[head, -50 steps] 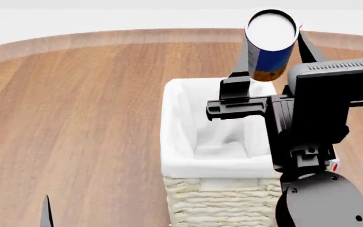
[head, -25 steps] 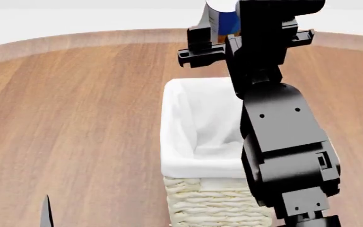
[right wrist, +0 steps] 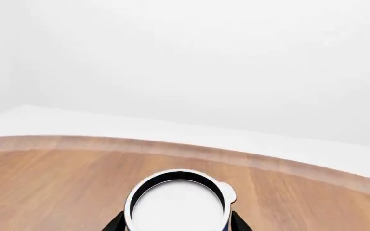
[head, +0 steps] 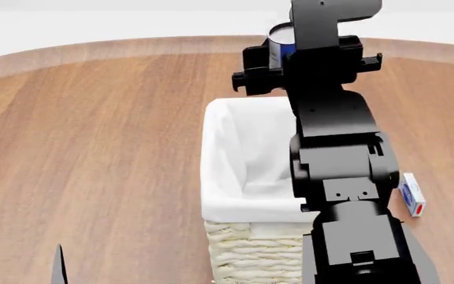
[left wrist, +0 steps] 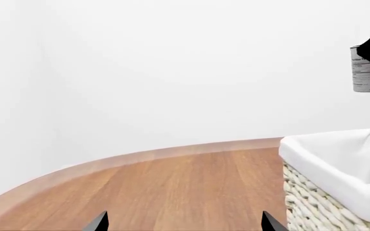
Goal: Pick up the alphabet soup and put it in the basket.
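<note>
The alphabet soup (head: 279, 39), a can with a white top and blue label, is held in my right gripper (head: 285, 48) in the air above the far end of the basket (head: 220, 177). The basket is cream wicker with a white cloth lining. In the right wrist view the can's white top (right wrist: 177, 204) sits between the two fingers of my right gripper (right wrist: 177, 224). The left wrist view shows the can (left wrist: 367, 72) high above the basket (left wrist: 329, 192). My left gripper (left wrist: 183, 224) is open and empty, low at the near left, apart from the basket.
A small white, blue and red box (head: 412, 199) lies on the wooden table (head: 101, 148) right of the basket. My right arm (head: 341, 177) covers the basket's right side. The table's rounded far edge (head: 132, 44) meets a white wall.
My right arm has swung left over the basket with the can in it. The can moved from the far right to above the basket's far end. The small box has come into view.
</note>
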Available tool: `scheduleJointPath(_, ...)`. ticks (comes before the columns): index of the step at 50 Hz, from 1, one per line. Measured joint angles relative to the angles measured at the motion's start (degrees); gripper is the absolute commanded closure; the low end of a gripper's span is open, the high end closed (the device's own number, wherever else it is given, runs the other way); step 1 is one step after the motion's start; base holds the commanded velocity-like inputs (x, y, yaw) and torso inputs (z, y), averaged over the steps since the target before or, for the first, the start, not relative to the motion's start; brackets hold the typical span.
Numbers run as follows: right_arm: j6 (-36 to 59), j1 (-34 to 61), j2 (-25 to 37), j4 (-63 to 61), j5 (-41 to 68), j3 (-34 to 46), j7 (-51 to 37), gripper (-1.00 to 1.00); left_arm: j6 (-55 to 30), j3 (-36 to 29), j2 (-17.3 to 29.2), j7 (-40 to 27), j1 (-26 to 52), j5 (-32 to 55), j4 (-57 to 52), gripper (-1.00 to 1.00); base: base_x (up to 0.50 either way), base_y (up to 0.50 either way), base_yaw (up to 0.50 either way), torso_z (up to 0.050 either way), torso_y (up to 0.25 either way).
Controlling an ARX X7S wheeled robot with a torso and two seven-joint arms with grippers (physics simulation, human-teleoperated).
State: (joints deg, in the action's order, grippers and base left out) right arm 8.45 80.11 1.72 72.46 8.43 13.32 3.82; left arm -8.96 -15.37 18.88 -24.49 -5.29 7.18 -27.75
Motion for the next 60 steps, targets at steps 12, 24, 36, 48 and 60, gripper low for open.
scheduleJointPath(12,5.4,0.7,-0.9,2.5,-3.5,-2.3,2.5,1.0,0.2,0.0,0.2,-0.2,0.0,0.3,0.2,-1.0,0.0,0.0,0.0,0.0,0.001)
scheduleJointPath(24,9.3,-0.6,-0.7,2.5,-5.1,-5.5,2.9,1.0,0.2,-0.1,0.3,-0.4,0.1,0.5,0.4,-1.0,0.0,0.0,0.0,0.001,0.001)
scheduleJointPath(36,12.0,-3.2,-0.2,2.5,-6.3,-7.5,2.5,1.0,0.3,-0.2,0.4,-0.5,0.2,0.7,0.7,-1.0,0.0,0.0,0.0,0.0,0.001)
scheduleJointPath(48,14.0,-5.1,-0.2,2.5,-6.8,-7.9,2.2,1.0,0.4,-0.3,0.6,-0.7,0.2,0.9,0.9,-1.0,0.0,0.0,0.0,0.0,0.001)
scheduleJointPath(60,16.2,-6.2,0.0,2.5,-6.9,-7.9,2.3,1.0,0.6,-0.5,0.7,-0.9,0.3,1.0,1.0,-1.0,0.0,0.0,0.0,0.0,0.0)
